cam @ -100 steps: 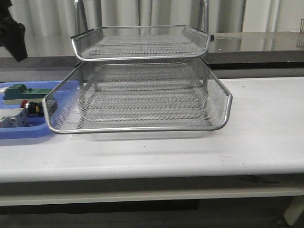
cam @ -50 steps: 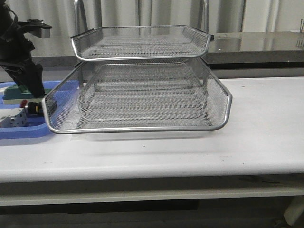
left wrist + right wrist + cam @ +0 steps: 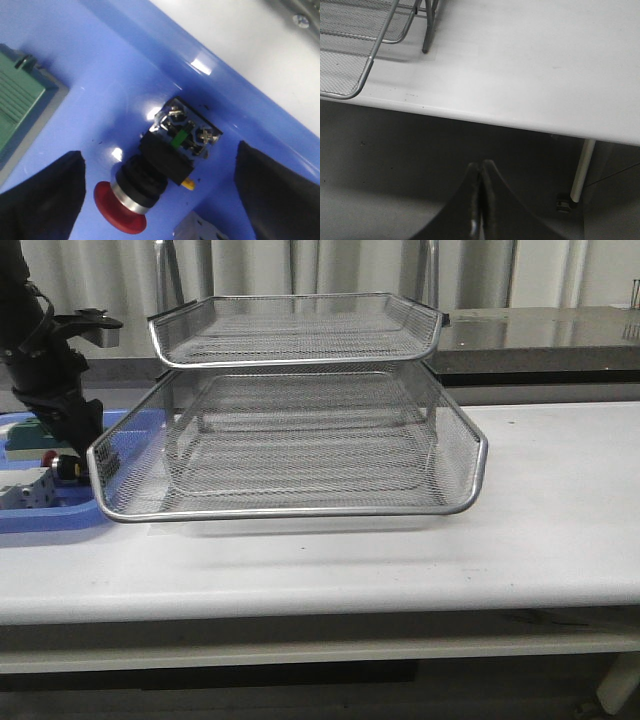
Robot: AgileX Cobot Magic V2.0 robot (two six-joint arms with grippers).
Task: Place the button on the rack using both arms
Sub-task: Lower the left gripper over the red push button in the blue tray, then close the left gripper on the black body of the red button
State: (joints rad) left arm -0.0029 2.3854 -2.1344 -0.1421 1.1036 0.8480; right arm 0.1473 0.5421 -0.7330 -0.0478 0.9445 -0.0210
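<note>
Front view, far left: the left arm (image 3: 45, 360) reaches down over a blue tray (image 3: 50, 515) at the table's left edge. The button (image 3: 62, 466) lies in that tray, its red head toward the left, just beside the rack's lower basket. A green block (image 3: 25, 435) sits behind it and a white breaker (image 3: 25, 490) in front. From the left wrist camera, the left gripper (image 3: 160, 195) is spread wide, one dark finger (image 3: 40, 200) on each side of the button (image 3: 150, 175), neither touching it; the button lies flat on the blue floor, red head at one end and its terminal block at the other. At centre, the rack (image 3: 290, 410) stands on the white table (image 3: 540, 520), its wire tiers bare. The right wrist camera shows the right gripper (image 3: 480, 200) with its fingers pressed together, holding nothing, hanging off the table's front edge.
</note>
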